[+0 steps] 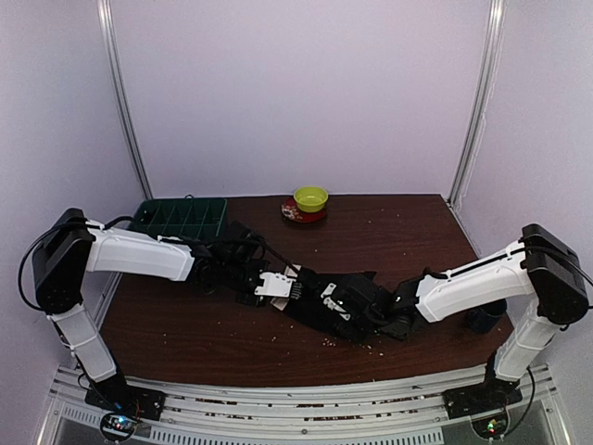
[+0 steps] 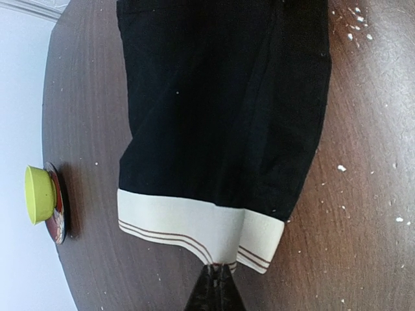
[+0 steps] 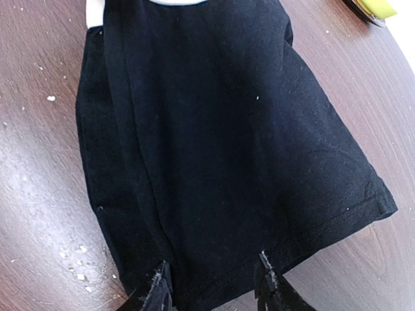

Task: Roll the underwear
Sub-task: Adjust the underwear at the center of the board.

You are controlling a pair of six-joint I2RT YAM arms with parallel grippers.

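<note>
Plain black underwear (image 2: 220, 97) with one white band (image 2: 188, 223) lies flat on the brown table (image 2: 363, 214). My left gripper (image 2: 220, 268) is shut on the edge of the white band. My right gripper (image 3: 213, 277) is open, with a finger on each side, over the black hem at the opposite end of the underwear (image 3: 220, 129). In the top view the underwear (image 1: 352, 298) stretches between the left gripper (image 1: 287, 289) and the right gripper (image 1: 387, 315). The small white bits (image 1: 331, 295) over the black cloth there are parts of my right gripper.
A green bowl on a red saucer (image 1: 310, 198) stands at the back centre, also in the left wrist view (image 2: 40, 194). A dark green divided tray (image 1: 181, 218) sits at the back left. A dark object (image 1: 482, 320) lies by the right arm. White crumbs dot the table.
</note>
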